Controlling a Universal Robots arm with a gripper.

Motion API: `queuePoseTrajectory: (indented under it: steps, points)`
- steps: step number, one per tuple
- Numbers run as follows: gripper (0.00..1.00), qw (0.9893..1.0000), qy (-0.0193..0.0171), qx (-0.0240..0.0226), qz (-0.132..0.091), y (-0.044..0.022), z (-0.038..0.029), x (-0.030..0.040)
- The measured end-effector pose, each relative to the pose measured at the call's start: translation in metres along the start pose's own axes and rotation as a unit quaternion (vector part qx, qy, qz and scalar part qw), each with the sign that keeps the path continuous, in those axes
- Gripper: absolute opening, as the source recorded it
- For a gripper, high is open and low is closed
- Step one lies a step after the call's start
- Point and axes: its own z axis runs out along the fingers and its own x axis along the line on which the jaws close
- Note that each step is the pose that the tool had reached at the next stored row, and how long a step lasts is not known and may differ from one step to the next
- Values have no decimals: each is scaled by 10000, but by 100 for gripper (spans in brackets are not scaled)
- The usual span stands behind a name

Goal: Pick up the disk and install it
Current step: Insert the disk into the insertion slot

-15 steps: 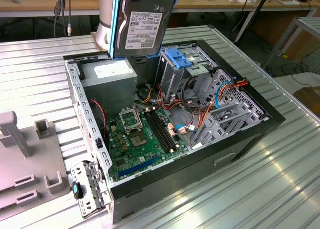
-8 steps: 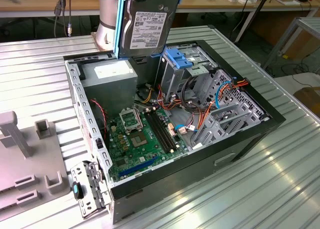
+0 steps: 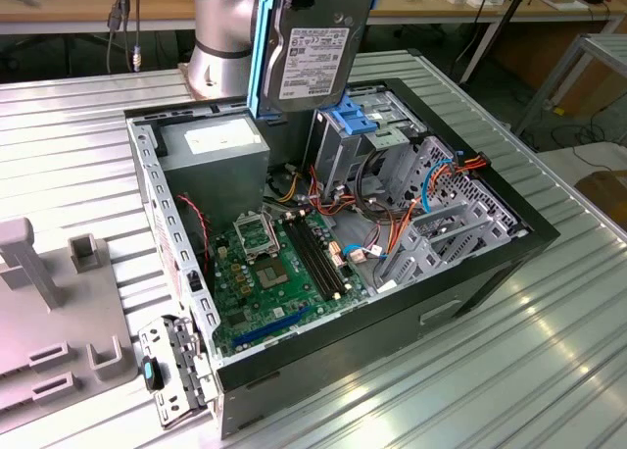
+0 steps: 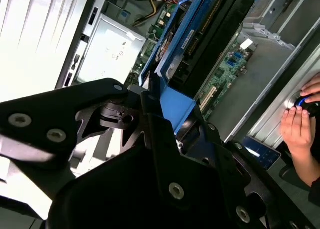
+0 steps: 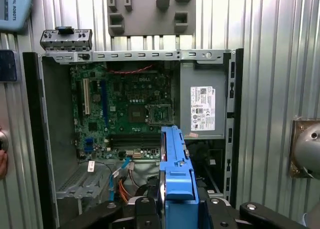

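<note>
Your end effector (image 5: pixel 178 211) is closed on the disk (image 3: pixel 315 49). It pinches the drive by the bright blue plastic rails (image 3: pixel 257 62) and holds it in the air, standing on edge, over the far end of the open computer case (image 3: pixel 490 263).

In the exterior view the drive's flat dark-grey metal face carries a white label (image 3: pixel 310 65) with fine print you cannot make out. One blue rail runs down its edge on the exterior view's left.

Below it lie the green motherboard (image 3: pixel 279 268), glossy and studded with sockets, and a plain silver power supply (image 3: pixel 216 145) box with a white sticker (image 3: pixel 223 135). A paler blue bracket (image 3: pixel 358 116) tops the perforated silver cage (image 3: pixel 338 160) just beside the disk's lower end.

The black-walled case rests on a ribbed metal surface (image 3: pixel 509 371). In the second wrist view, a person's hand (image 4: pixel 299 131) lies close beside the case's outer wall.
</note>
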Motion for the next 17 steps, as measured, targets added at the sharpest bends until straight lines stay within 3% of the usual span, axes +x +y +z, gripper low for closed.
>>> queuePoseTrajectory:
  steps: [4, 8, 13, 17]
  points:
    - [37, 10000, -1, 1, 1, -2, 21, 129]
    - [37, 10000, 0, 1, 1, -21, 66, 358]
    - [37, 10000, 0, 1, 1, -165, 117, 377]
    - [37, 10000, 0, 1, 0, -396, 184, 373]
